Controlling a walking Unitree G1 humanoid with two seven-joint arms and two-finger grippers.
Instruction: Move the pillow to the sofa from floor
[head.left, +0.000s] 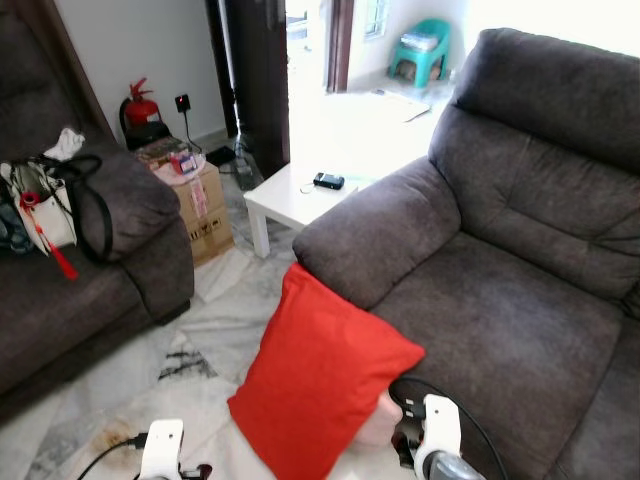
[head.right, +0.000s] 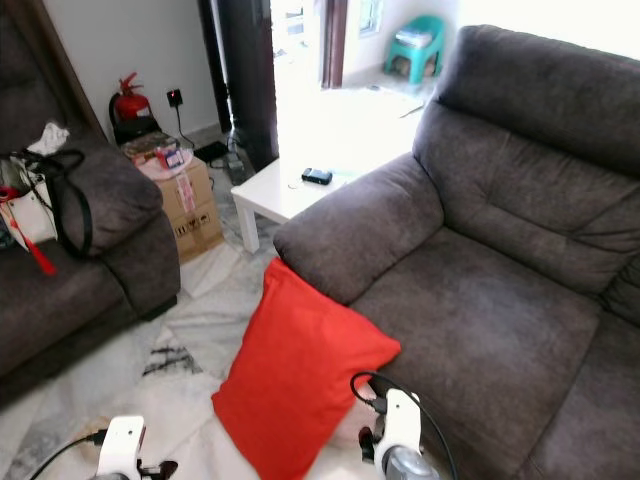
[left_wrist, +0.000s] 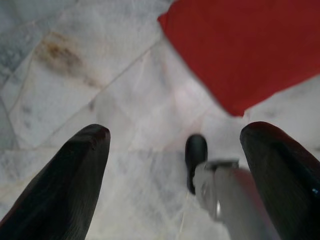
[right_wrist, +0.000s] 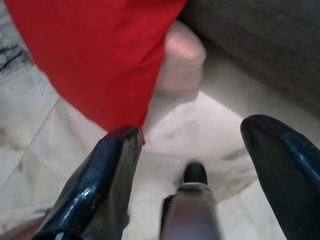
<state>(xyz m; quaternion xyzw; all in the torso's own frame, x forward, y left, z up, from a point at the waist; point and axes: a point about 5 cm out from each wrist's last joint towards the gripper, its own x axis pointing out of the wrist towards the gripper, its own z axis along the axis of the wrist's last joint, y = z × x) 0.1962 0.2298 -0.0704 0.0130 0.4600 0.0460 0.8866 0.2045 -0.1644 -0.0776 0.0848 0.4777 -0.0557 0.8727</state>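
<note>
Red pillow (head.left: 315, 375) stands on floor (head.left: 200, 340), leaning against sofa (head.left: 500, 300). Left gripper (left_wrist: 180, 170) and right gripper (right_wrist: 192, 165): fingers spread, empty.

A living room in a private home: two dark grey fabric sofas (head.left: 520, 260) (head.left: 70, 290) stand at right angles to each other on a marble-tiled floor (head.left: 210, 340). A low white side table (head.left: 290, 200) stands between them near a sunlit doorway (head.left: 310, 50), alongside a cardboard box (head.left: 200, 205), a handbag (head.left: 45, 205) on the sofa and a red fire extinguisher (head.left: 140, 105).
</note>
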